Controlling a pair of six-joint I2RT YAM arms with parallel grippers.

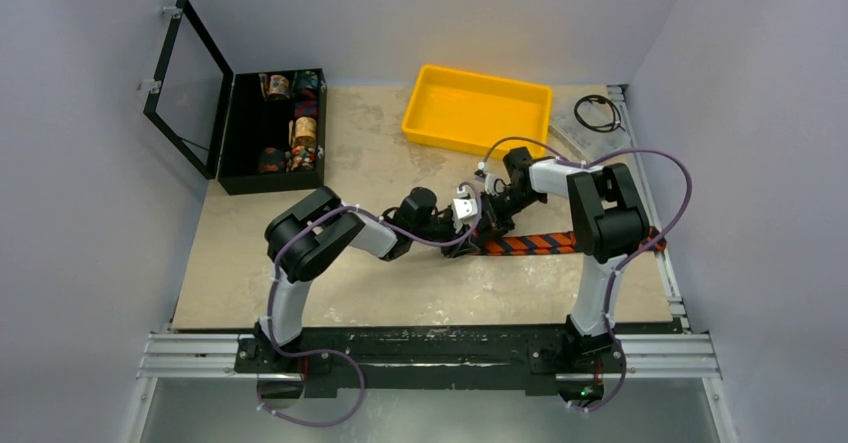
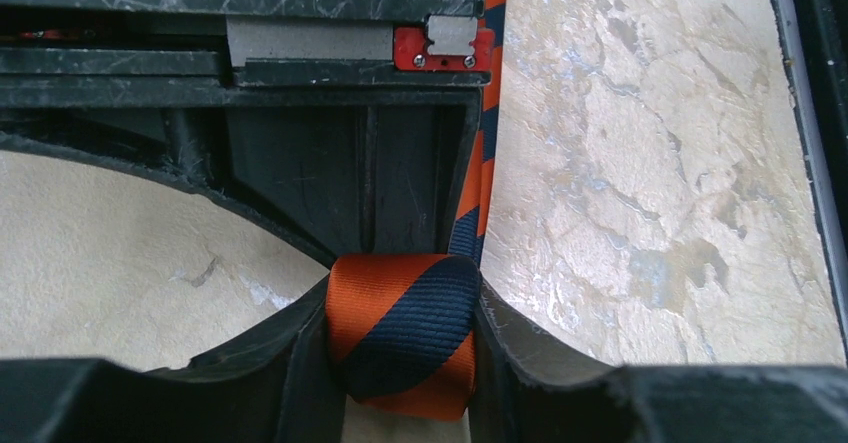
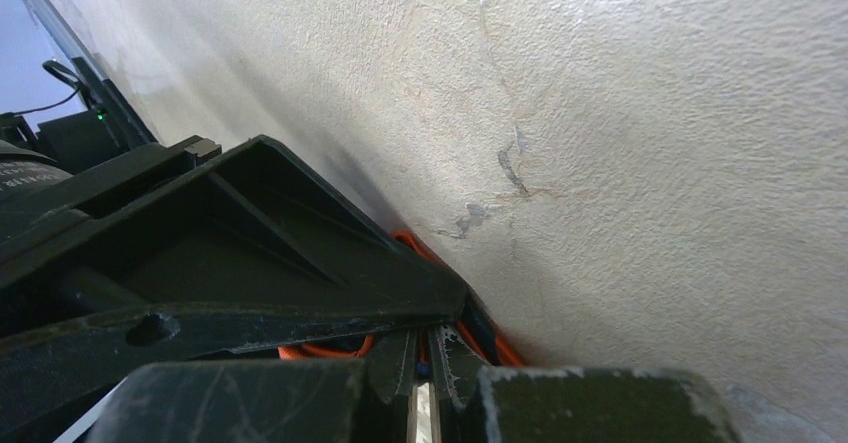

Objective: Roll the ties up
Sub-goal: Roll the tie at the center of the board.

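Fabric of the tie (image 1: 540,244) lay across the right half of the table (image 1: 400,293), its orange and navy stripes running as a flat band from the right edge inward to where both grippers met. The inner end was wound into a small roll. The left gripper (image 1: 468,246) had its jaws partly open around that roll, one finger (image 2: 290,363) pressed against each side of it, and the unrolled length led away past the other tool. The right gripper (image 1: 492,225) came in from the far side. In its wrist view its fingers (image 3: 395,363) were drawn together to a thin slit on the roll's edge, with orange cloth showing on both sides. Well apart from all this, a yellow tray (image 1: 478,110) sat at the back, and an open black case (image 1: 240,163) holding patterned rolls stood at the back left.
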